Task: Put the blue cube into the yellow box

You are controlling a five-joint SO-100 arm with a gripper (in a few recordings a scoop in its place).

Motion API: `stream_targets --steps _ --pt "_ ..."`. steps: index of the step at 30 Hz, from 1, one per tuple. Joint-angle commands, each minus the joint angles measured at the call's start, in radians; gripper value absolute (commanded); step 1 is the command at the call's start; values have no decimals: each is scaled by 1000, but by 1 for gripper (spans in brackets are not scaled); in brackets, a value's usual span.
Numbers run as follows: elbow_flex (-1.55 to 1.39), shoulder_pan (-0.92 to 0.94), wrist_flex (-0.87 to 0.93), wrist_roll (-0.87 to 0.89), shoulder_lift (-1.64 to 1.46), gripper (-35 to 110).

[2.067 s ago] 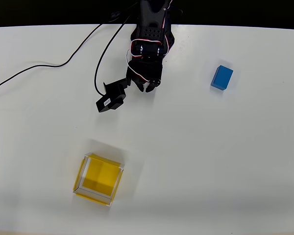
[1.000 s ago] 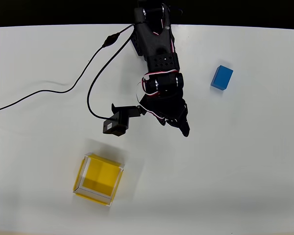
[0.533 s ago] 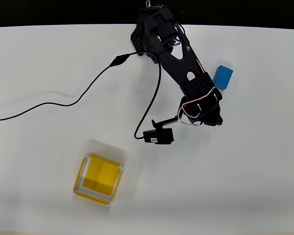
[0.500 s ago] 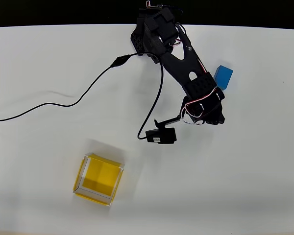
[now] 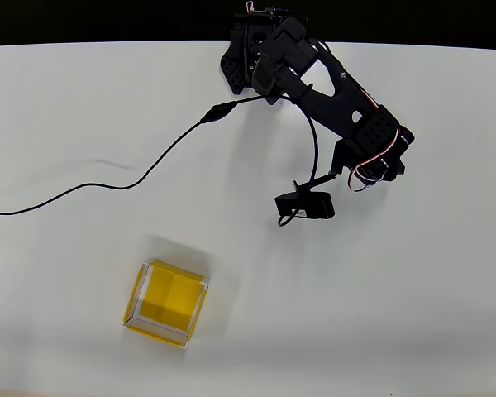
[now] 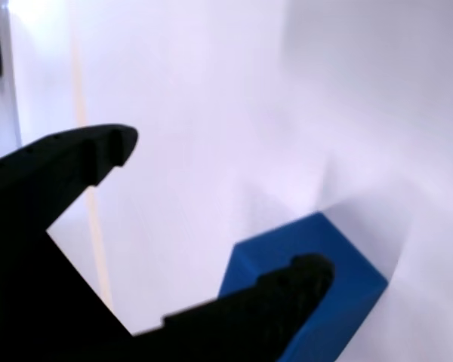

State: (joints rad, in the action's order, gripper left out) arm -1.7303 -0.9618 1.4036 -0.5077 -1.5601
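A bright white table (image 5: 413, 314) meets a black band along its far edge

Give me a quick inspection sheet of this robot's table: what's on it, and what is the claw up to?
Surface: plain white table, evenly lit.
Job's things: blue cube lies on the table beside the lower finger in the wrist view; in the overhead view the arm covers it. Yellow box stands open-topped at lower left, nothing in it.
Clutter: nothing seen.
Gripper: gripper is open, fingers spread wide, the cube not yet between them.
Cables: one black cable trails from the arm across the table to the left edge.
Surroundings: a dark band beyond the table's far edge; nothing else seen.
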Motion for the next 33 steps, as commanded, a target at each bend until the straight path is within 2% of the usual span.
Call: stream_targets --steps 1,12,33 --pt "75 -44 28 81 -49 44" --pt "58 -166 83 285 -35 45" --pt "-3 -284 61 302 58 46"
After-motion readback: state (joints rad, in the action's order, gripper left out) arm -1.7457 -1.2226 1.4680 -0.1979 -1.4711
